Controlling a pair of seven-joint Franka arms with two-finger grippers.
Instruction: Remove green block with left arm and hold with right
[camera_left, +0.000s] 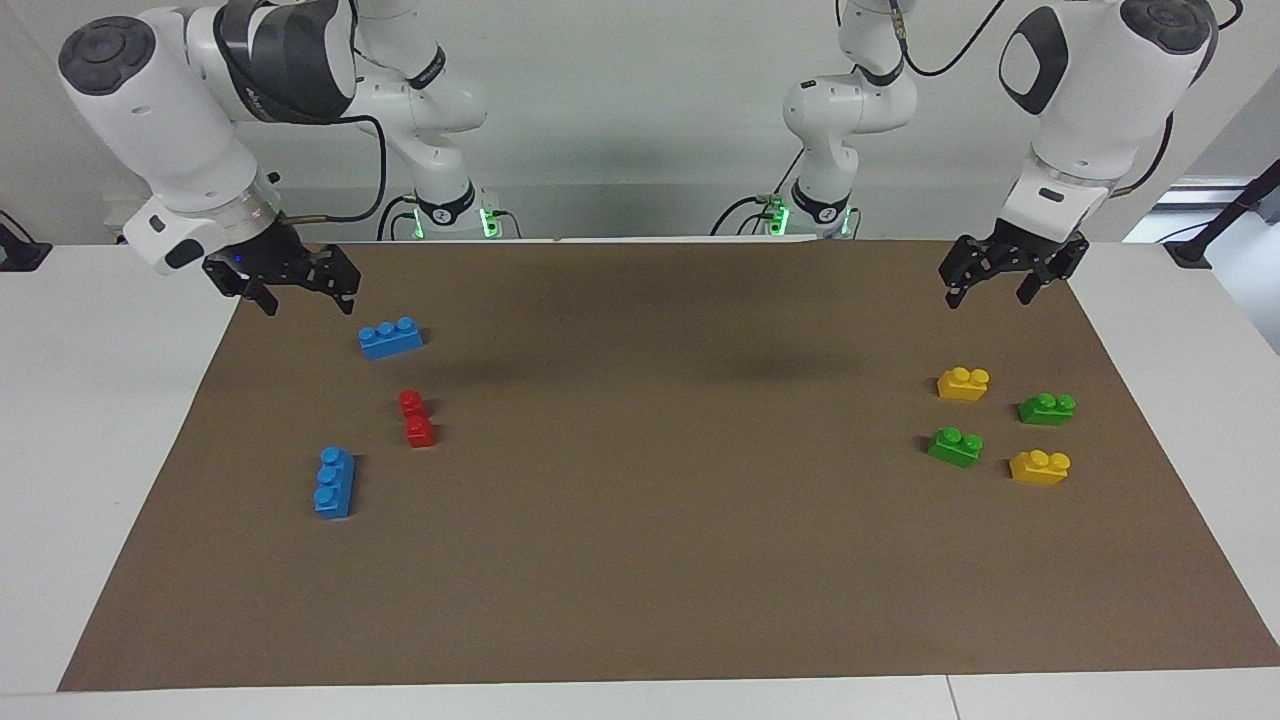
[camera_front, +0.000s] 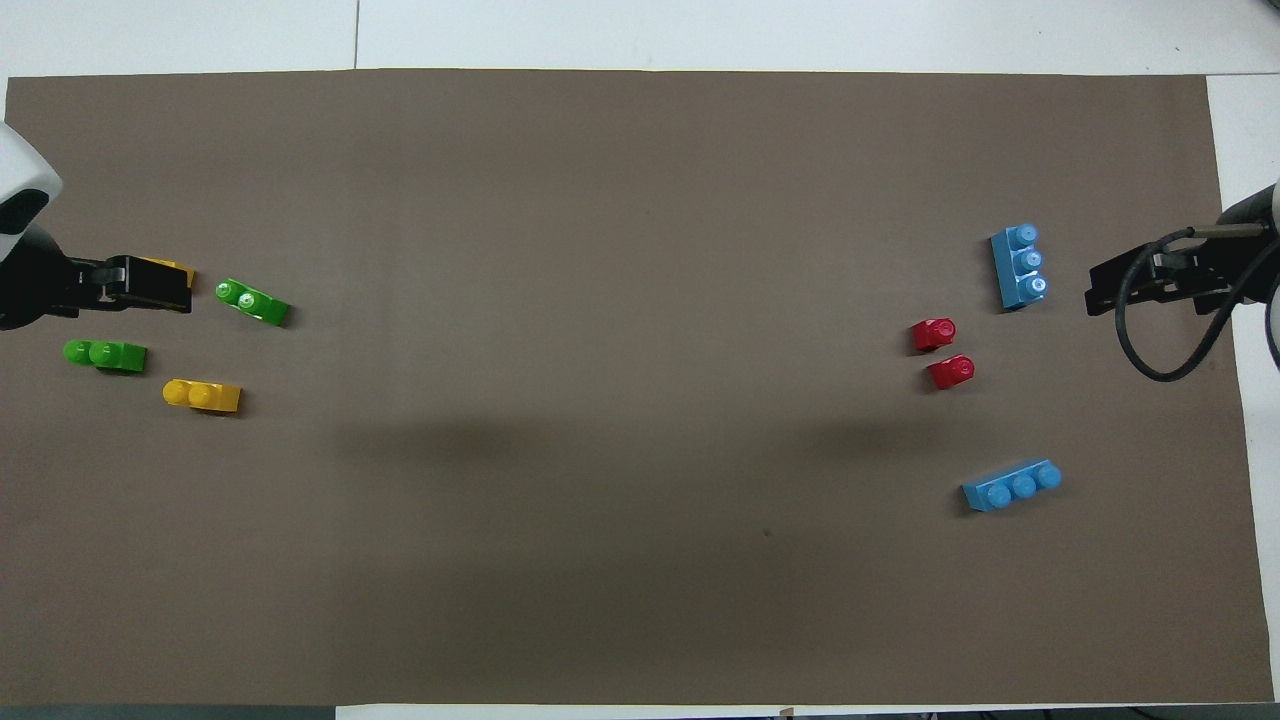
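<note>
two green blocks and two yellow blocks clustered at the left arm's end of the brown mat on the table, two blue bricks and two red pieces at the right arm's end, left hand raised over the mat near the robots, wide and empty, right hand likewise wide and empty beside the nearer blue brick

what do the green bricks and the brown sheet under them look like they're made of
The two green bricks look like moulded plastic: even colour, rounded studs, slight sheen on top. The brown sheet looks like matte paper or thin card: flat, no shine, clean straight edges on the white table. Which of the two it is cannot be told.
</note>
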